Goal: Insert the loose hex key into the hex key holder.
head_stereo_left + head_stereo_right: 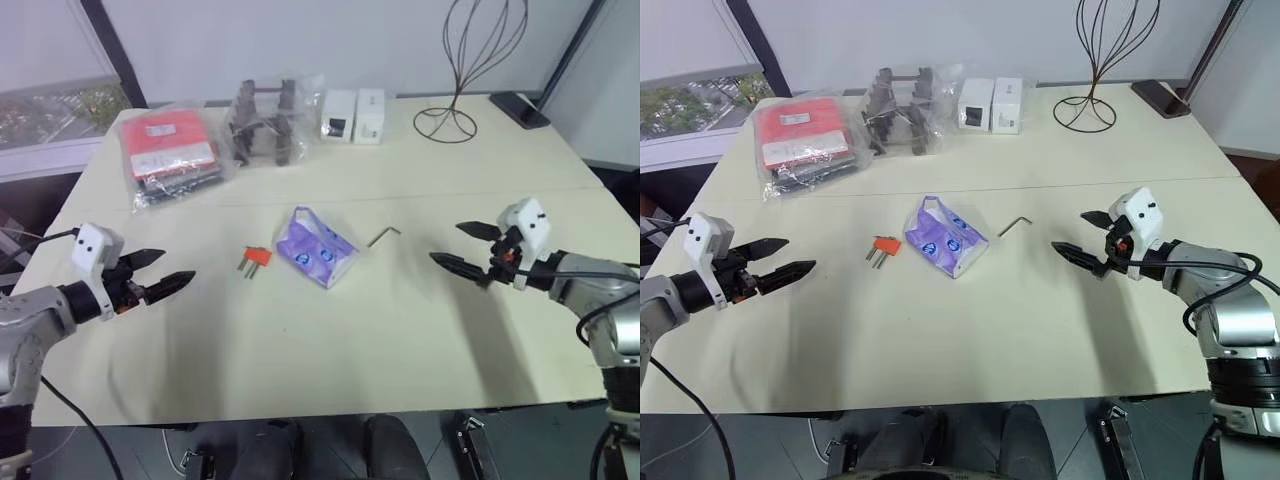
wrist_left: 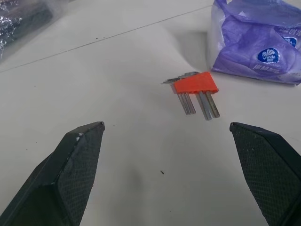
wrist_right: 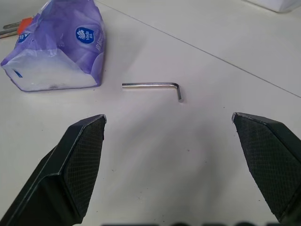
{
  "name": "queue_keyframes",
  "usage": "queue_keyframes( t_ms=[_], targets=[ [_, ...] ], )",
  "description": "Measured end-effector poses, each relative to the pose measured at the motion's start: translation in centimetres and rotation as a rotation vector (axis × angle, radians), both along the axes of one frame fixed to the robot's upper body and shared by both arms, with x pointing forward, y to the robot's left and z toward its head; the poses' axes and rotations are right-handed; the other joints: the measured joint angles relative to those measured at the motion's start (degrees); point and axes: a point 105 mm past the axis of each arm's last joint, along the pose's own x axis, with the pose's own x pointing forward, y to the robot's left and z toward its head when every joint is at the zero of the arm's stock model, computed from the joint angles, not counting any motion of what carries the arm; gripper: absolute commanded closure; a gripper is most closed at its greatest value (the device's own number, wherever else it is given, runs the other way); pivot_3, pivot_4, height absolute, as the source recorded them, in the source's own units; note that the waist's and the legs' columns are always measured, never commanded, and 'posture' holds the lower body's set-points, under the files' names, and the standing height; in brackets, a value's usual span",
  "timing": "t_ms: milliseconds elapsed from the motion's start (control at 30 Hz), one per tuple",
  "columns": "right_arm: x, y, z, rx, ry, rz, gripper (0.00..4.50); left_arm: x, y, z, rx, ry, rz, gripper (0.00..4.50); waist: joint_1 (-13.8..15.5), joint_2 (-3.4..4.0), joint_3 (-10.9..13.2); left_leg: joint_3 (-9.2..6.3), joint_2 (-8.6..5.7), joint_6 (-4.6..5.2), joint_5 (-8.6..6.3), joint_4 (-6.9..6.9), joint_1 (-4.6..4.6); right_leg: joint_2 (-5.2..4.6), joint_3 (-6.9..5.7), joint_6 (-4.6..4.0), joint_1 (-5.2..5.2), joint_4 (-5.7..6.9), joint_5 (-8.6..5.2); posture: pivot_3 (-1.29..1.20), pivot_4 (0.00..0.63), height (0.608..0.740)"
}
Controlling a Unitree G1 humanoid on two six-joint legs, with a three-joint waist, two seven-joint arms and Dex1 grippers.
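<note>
Cream table (image 1: 400,330), one loose hex key (image 1: 381,237), one hex key holder (image 1: 257,257), two spread-fingered grippers.

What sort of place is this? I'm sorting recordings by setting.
Probably an office or lab room set up for testing: a plain pale table beside a window, with a wire stand, bagged parts, small white boxes and a red hex key holder laid out.
</note>
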Motion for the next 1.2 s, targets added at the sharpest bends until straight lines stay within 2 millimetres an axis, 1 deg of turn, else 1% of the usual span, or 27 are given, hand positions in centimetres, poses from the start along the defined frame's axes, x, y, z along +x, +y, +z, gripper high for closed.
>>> queue_keyframes(
  t_ms=[300,467,700,867,933,1000,1133,1200],
  targets=[
    [0.1,-0.1,0.0,-0.014,-0.004,-0.014,0.0,0.3,0.0,0.4,0.001,-0.028,0.001,0.04,0.01,0.0,0.0,0.0,0.0,0.0,0.0,0.0,0.0,0.0,0.0,0.0,0.0,0.0,0.0,0.0,0.15,0.74],
    [0.5,0.1,0.8,-0.021,-0.03,-0.009,0.0,0.6,0.3,0.7,0.013,-0.05,0.012,0.04,-0.02,0.0,0.0,0.0,0.0,0.0,0.0,0.0,0.0,0.0,0.0,0.0,0.0,0.0,0.0,0.0,0.15,0.74],
    [0.5,0.1,0.6,-0.025,-0.029,-0.013,0.0,0.4,0.7,0.1,0.027,-0.04,0.018,0.04,-0.02,0.02,0.01,0.01,0.0,0.0,0.0,0.0,0.0,0.0,0.0,0.0,-0.01,0.0,0.0,0.0,0.15,0.74],
    [0.7,0.7,0.7,-0.023,-0.034,0.004,0.0,0.9,0.4,0.7,0.04,-0.067,-0.013,0.04,-0.02,0.02,0.01,0.02,0.0,-0.01,0.0,0.0,0.0,0.0,0.0,0.0,0.0,0.0,0.0,0.0,0.15,0.74],
    [0.9,1.2,1.0,-0.037,-0.044,0.028,0.0,1.0,0.0,0.9,0.077,-0.067,-0.057,0.04,-0.05,0.02,0.01,0.02,0.0,-0.01,0.0,0.0,0.0,0.01,0.0,0.0,-0.01,0.01,0.0,0.0,0.15,0.74],
    [0.8,2.3,1.1,-0.067,-0.057,0.077,0.0,1.2,-0.6,1.4,0.107,-0.078,-0.116,0.04,-0.07,0.02,0.01,0.01,0.0,-0.01,0.0,-0.01,0.0,0.01,-0.01,0.0,-0.03,0.02,0.0,0.0,0.15,0.74],
    [-0.2,6.0,1.4,-0.131,-0.082,0.246,0.0,1.2,-2.0,2.7,0.136,-0.092,-0.242,0.04,-0.15,0.03,0.02,0.01,0.01,-0.01,0.0,-0.03,0.0,0.01,-0.01,0.0,-0.04,0.02,0.0,0.0,0.15,0.74],
    [-0.9,7.9,1.1,-0.162,-0.096,0.334,0.0,1.1,-3.0,3.4,0.143,-0.096,-0.314,0.04,-0.16,0.01,0.03,0.0,0.01,-0.01,0.0,-0.02,0.0,0.02,-0.02,0.0,-0.04,0.02,0.0,0.0,0.15,0.74]
  ],
)
